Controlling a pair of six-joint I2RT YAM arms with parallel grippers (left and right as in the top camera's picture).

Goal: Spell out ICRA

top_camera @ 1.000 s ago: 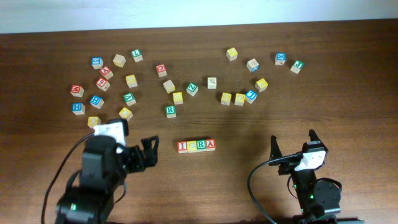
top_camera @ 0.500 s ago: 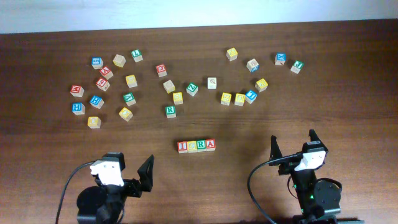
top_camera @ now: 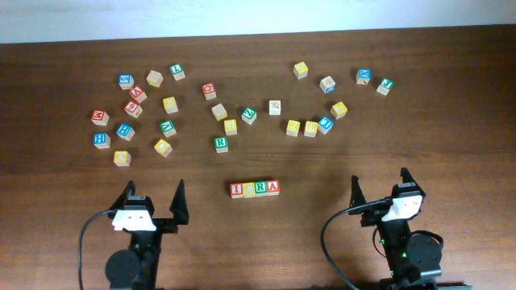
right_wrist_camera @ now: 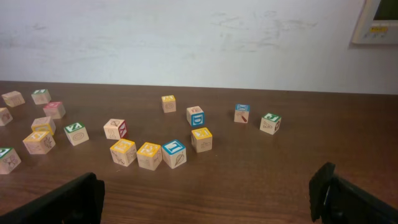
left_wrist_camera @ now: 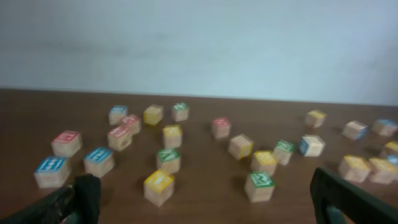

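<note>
A short row of lettered wooden blocks (top_camera: 255, 188) lies at the table's front middle: a red I, a yellow block, a green R and a red A, touching side by side. My left gripper (top_camera: 151, 200) is open and empty at the front left, well left of the row; its view (left_wrist_camera: 202, 199) faces the scattered blocks. My right gripper (top_camera: 379, 186) is open and empty at the front right; in its own view (right_wrist_camera: 205, 196) only bare table lies between the fingers. The row is out of both wrist views.
Many loose lettered blocks are scattered across the far half of the table, such as a green R block (top_camera: 221, 142) (left_wrist_camera: 259, 185), a yellow block (top_camera: 164, 147) (left_wrist_camera: 159, 186) and a blue block (top_camera: 325, 124) (right_wrist_camera: 174, 153). A white wall stands behind.
My left arm has shifted slightly left and turned to face straight ahead, its fingers open. The right arm and the blocks have not moved.
</note>
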